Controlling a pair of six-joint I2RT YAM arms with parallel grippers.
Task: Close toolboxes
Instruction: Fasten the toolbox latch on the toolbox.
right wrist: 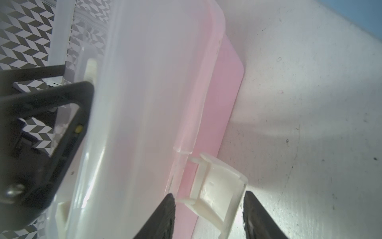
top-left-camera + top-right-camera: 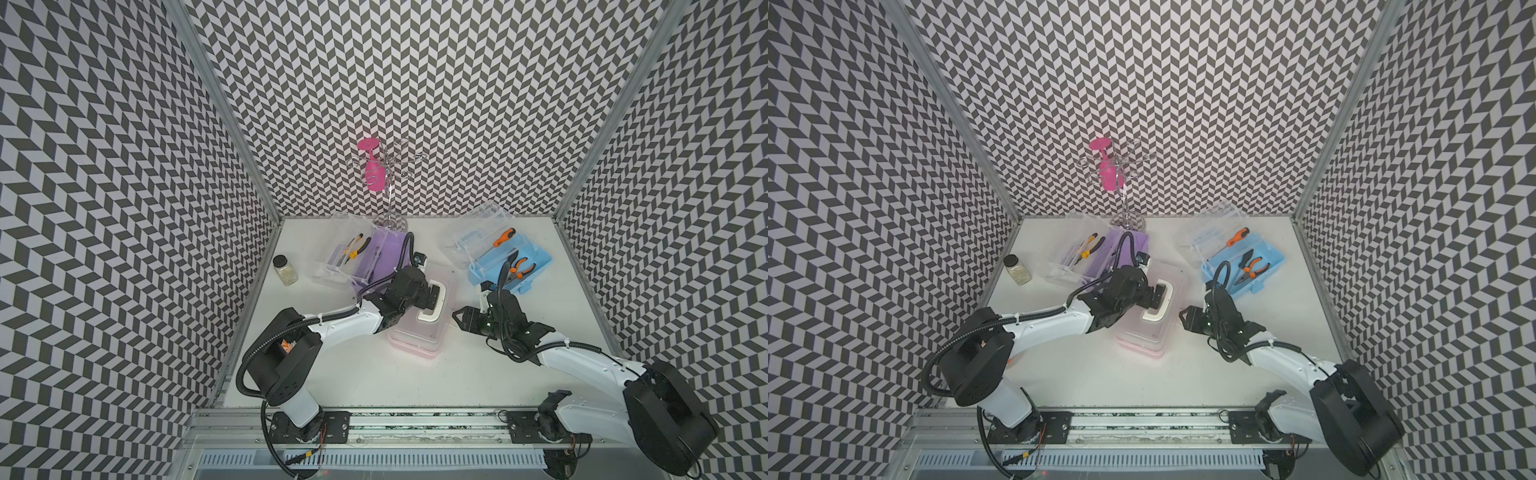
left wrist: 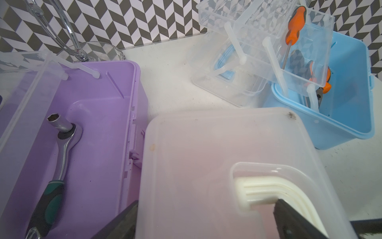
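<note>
The pink toolbox [image 2: 419, 332] stands mid-table with its clear lid [image 3: 196, 155] down. My left gripper [image 2: 434, 297] is over it and open. One finger [image 3: 289, 219] rests in the recess of the white handle [image 3: 268, 186], the other beside the lid's edge. At the box's right side my right gripper [image 1: 209, 194] is open around the white latch [image 1: 217, 186], which sticks out from the pink base [image 1: 223, 93]. The purple toolbox [image 2: 382, 257] and the light blue toolbox [image 2: 515, 266] stand open behind, lids and trays folded back.
A ratchet wrench [image 3: 62, 140] lies in the purple box. Orange pliers [image 2: 519, 268] and a screwdriver [image 2: 503, 237] lie in the blue one. A glass jar [image 2: 285, 269] stands at the far left. A wire stand [image 2: 390, 222] holding a pink glass [image 2: 372, 170] rises at the back wall.
</note>
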